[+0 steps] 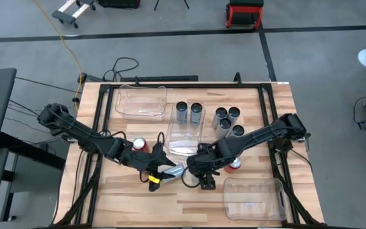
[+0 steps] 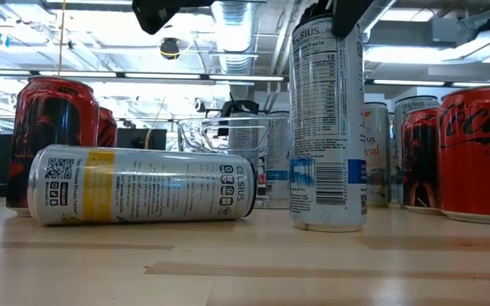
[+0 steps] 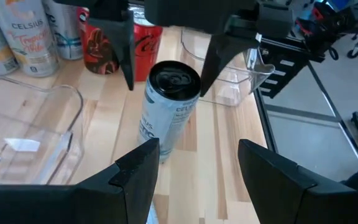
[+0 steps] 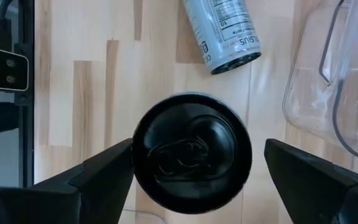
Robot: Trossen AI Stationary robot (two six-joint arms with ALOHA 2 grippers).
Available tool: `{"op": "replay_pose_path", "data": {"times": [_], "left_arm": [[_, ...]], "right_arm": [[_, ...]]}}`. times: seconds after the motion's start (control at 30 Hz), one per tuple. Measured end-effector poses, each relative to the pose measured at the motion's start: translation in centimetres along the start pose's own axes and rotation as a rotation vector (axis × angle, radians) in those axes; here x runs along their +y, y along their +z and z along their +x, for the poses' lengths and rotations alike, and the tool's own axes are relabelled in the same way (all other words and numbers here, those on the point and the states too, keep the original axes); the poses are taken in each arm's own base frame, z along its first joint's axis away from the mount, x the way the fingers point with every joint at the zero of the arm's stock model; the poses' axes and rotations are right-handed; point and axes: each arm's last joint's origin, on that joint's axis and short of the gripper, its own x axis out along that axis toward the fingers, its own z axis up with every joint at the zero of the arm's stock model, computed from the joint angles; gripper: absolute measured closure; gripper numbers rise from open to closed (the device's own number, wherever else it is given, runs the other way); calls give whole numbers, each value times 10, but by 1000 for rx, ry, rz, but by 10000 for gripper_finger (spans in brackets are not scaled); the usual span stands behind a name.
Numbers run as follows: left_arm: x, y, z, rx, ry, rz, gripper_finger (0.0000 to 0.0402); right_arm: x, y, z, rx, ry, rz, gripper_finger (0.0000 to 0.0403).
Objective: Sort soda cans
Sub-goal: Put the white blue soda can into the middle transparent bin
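Two sets of jaws are working near the bench's front middle. We are seeing the right gripper point(image 4: 191, 168) hanging spread wide, its fingers either side of an upright silver can point(image 2: 327, 127) without touching it. We are seeing the left gripper point(image 3: 197, 165) standing parted, holding nothing, just left of that can. Another silver can point(image 2: 139, 185) is lying on its side beside it, with red cans point(image 2: 54, 127) farther back.

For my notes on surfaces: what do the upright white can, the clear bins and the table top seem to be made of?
Upright white can: probably thin metal, glossy printed coat, dark pull-tab top. Clear bin: likely hard plastic, transparent with shiny rims. Table top: wood, visible plank seams and grain, matte.
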Motion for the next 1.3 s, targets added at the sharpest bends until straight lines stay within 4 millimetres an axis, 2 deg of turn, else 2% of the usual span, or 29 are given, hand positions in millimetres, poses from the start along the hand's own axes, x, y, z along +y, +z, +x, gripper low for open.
{"op": "replay_pose_path", "data": {"times": [0.13,0.43,0.7,1.07,1.3], "left_arm": [[0,0,0,0,2,0,188],[4,2,1,-25,53,-81,188],[4,2,0,-28,53,-146,188],[2,6,-8,-45,29,-158,188],[1,21,-27,-94,8,-109,188]], "right_arm": [[0,0,0,-2,1,14,59],[0,1,-1,-10,0,13,169],[0,-2,-9,-11,3,21,166],[-5,-14,-74,-154,65,122,170],[-9,-23,-115,-289,119,138,171]]}}
